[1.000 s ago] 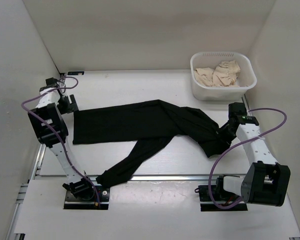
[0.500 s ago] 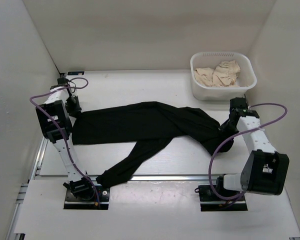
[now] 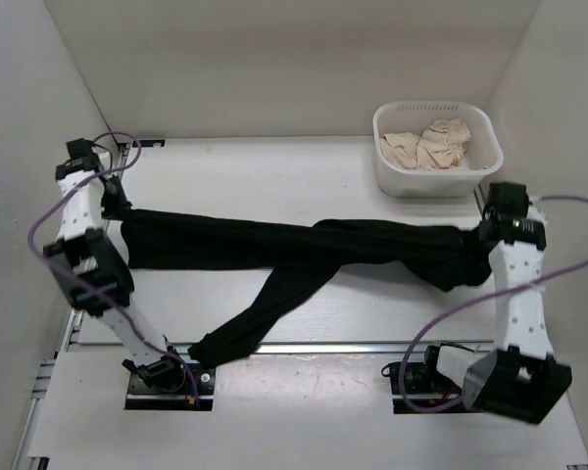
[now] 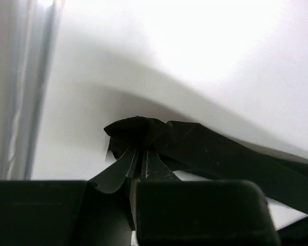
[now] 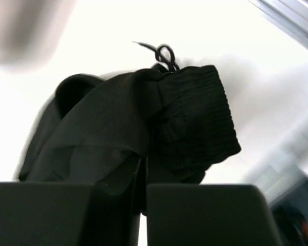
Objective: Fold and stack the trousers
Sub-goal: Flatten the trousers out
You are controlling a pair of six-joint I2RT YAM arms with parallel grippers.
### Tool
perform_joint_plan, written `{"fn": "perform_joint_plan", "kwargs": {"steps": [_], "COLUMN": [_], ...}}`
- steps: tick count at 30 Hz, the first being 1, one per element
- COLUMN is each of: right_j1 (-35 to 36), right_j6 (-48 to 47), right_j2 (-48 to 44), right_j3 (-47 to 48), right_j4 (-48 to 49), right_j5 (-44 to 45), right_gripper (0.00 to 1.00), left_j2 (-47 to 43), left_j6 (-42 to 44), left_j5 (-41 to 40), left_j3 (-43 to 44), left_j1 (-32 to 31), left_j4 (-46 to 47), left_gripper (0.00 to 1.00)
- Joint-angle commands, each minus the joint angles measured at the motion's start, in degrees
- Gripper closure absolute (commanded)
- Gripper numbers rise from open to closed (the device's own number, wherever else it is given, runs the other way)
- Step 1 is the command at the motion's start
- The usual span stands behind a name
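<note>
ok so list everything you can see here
trousers: one pair, black, pulled out across the table between the two hands, one leg trailing toward the near edge
basket: one, white, far right corner of the table
cloth pieces: small heap, beige, inside the basket; exact count unclear
table: one, white, walled in by white panels
arms: two, white and black, bases at the near edge
left hand: shut on the trousers' left end
right hand: shut on the trousers by the ribbed waistband
</note>
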Motion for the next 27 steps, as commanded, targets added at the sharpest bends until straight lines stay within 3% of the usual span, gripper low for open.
{"fn": "perform_joint_plan", "kwargs": {"steps": [1, 3, 4, 6, 7, 9, 10, 11, 12, 15, 16, 17, 20, 22, 25, 27], "right_j1": [-0.4, -1.0, -1.0, -1.5, -1.5, -1.5, -1.5, -0.9, 0.2, 9.5, 13.7, 22.9, 35.1, 37.8, 40.6, 41.7], "right_j6": [5.1, 7.4, 10.2, 12.6, 14.1, 11.7, 3.8, -1.6, -6.2, -12.4, -13.6, -17.8, -24.9, -25.5, -26.1, -26.8], "right_j2": [-7.4, -11.5, -12.5, -14.6, -15.2, -17.5, -19.6, -20.7, -20.7, -13.9, -5.5, -0.9, 17.6, 30.9, 45.0, 50.3], "right_j3": [-9.3, -13.9, -17.4, -19.2, -19.2, -16.7, -15.8, -15.8, -15.8, -13.1, -7.0, -3.4, 12.2, 20.9, 34.3, 40.1], "right_j4": [-11.8, -14.1, -15.0, -18.5, -19.6, -16.2, -11.9, -5.9, 6.8, 17.4, 16.4, 15.2, 10.3, 5.5, 0.9, -1.1], "right_j5": [7.9, 9.4, 10.5, 14.0, 17.8, 18.6, 16.3, 6.3, -0.7, -13.2, -10.4, -7.5, -2.3, -3.5, -4.1, -4.7], "right_gripper": [0.96, 0.71, 0.36, 0.24, 0.13, 0.10, 0.10, 0.15, 0.17, 0.18, 0.18, 0.14, 0.06, 0.01, 0.01, 0.01], "left_j2": [-17.9, -22.3, -26.2, -29.9, -33.1, -35.6, -37.2, -37.7, -37.7, -39.5, -40.0, -40.6, -42.0, -42.8, -43.4, -43.4], "left_j6": [0.0, 0.0, 0.0, 0.0, 0.0, 0.0, 0.0, 0.0, 0.0, 0.0, 0.0, 0.0, 0.0, 0.0, 0.0, 0.0], "left_j5": [-1.8, -3.7, -4.3, -4.8, -4.8, -4.2, -3.2, -2.2, -0.7, 0.0, 0.0, 0.0, 0.0, 0.0, 0.6, 0.6], "left_j3": [-8.1, -16.6, -18.9, -23.8, -24.6, -23.7, -22.4, -20.7, -17.3, -13.8, -13.0, -13.0, -12.4, -10.5, -8.3, -8.3], "left_j1": [0.4, 0.4, 0.4, 1.0, 1.0, 1.0, 1.0, 1.0, 1.0, 1.0, 1.0, 1.0, -0.4, -1.0, -1.5, -1.5], "left_j4": [-5.0, -6.2, -6.9, -9.4, -10.2, -13.0, -14.4, -16.0, -18.8, -19.9, -19.9, -19.9, -19.9, -19.9, -19.9, -19.9], "left_gripper": [0.86, 0.86, 0.86, 0.86, 0.86, 0.86, 0.86, 0.86, 0.86, 0.86, 0.86, 0.86, 0.86, 0.86, 0.86, 0.86]}}
